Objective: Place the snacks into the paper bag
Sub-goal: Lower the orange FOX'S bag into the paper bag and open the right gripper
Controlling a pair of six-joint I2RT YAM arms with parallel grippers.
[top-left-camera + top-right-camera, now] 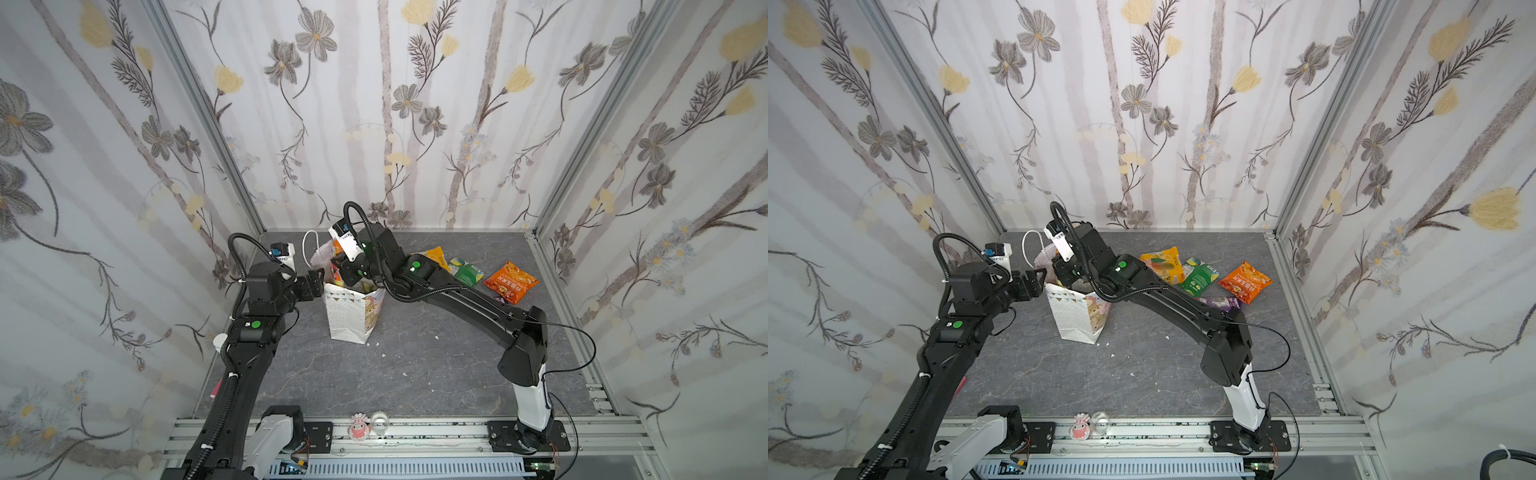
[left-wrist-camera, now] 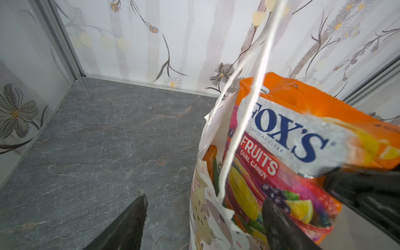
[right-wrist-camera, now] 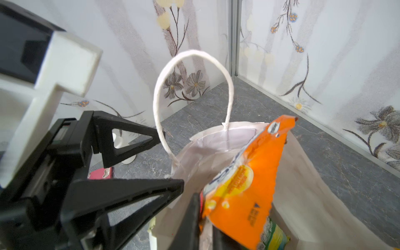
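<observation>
Paper bag (image 1: 351, 316): one. FOX'S packet (image 2: 287, 138): one. Loose packets: one yellow-orange (image 1: 1163, 266), two green (image 1: 1202, 279) (image 1: 1196, 262), one orange (image 1: 1246, 281), one purple (image 1: 1219, 302).

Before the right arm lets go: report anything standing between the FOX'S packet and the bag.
Nothing closes the mouth: the FOX'S packet already stands partly inside the bag, at the right gripper. One finger of the left gripper reaches over the rim beside it, and a green packet lies in the bag by its lower end.

Top views high, looking down, wrist views close, sharing paper bag (image 2: 202, 216)
</observation>
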